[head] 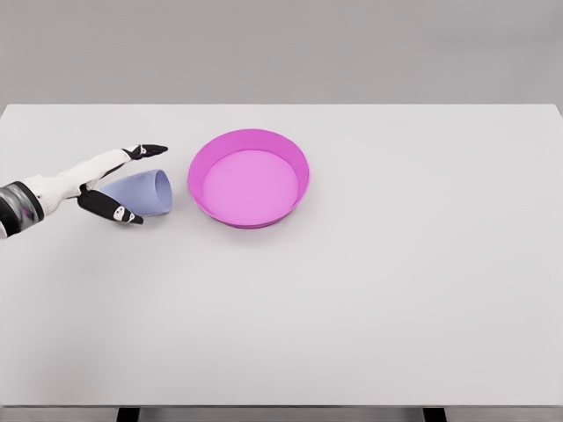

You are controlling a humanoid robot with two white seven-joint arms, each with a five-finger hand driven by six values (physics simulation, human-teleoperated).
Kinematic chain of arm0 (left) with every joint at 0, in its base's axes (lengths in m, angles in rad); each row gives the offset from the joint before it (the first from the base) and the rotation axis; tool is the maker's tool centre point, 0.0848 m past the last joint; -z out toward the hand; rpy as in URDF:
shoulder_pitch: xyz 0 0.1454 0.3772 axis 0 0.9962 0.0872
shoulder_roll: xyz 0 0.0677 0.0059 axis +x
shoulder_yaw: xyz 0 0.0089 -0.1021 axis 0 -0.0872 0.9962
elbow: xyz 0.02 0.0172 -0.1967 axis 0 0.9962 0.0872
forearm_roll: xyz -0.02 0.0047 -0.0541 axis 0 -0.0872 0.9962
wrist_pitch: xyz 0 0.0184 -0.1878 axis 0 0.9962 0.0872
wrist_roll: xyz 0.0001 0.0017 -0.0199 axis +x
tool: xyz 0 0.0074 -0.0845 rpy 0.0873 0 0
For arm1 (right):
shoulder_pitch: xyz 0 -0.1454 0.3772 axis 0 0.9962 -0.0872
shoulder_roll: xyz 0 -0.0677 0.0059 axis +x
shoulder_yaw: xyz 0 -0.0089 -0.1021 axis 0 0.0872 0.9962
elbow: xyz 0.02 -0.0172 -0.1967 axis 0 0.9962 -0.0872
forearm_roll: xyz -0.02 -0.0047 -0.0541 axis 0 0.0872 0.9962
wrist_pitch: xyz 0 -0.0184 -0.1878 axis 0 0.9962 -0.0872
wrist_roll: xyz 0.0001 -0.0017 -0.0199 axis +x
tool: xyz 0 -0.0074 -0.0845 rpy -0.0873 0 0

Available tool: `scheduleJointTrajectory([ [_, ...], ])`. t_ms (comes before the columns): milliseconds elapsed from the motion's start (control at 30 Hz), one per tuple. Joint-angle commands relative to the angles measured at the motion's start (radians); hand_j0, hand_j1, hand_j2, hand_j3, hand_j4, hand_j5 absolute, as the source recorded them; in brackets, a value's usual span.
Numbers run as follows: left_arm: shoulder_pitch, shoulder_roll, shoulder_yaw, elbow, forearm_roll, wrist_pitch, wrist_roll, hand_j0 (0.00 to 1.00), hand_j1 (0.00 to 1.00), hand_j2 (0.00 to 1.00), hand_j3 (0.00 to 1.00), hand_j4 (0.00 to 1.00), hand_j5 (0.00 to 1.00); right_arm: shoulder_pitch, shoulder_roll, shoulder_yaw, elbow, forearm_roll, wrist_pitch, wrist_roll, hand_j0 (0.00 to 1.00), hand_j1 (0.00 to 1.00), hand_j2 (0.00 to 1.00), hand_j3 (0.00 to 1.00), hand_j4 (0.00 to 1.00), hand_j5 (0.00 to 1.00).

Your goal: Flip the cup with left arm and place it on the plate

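A pale lavender cup point(145, 192) lies on its side on the white table, its mouth facing right toward the plate. A magenta plate point(249, 177) with a raised rim sits just right of the cup, a small gap between them. My left hand point(141, 183) comes in from the left edge and straddles the cup. Its upper fingers point(148, 150) reach over the far side and its thumb point(114, 209) lies along the near side. The fingers are spread around the cup and do not visibly clamp it. The cup's base is hidden behind the hand.
The white table point(369, 290) stretches wide to the right and toward the front edge. A grey wall stands behind its far edge. Two dark table legs show at the bottom.
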Motion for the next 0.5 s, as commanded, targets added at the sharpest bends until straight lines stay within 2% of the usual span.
scheduleJointTrajectory([
  [0, 0.000, -0.005, 0.001, 0.003, 0.002, 0.000, 0.000, 1.00, 1.00, 1.00, 1.00, 1.00, 1.00, 0.000, 0.000, 0.000, 0.000, 0.001, 0.000, 0.000, 1.00, 1.00, 1.00, 1.00, 1.00, 1.00],
  [467, -0.009, -0.049, -0.001, 0.069, 0.001, 0.008, -0.015, 1.00, 1.00, 1.00, 1.00, 1.00, 1.00, 0.000, 0.000, 0.000, 0.000, 0.001, 0.000, 0.000, 1.00, 1.00, 1.00, 1.00, 1.00, 1.00],
])
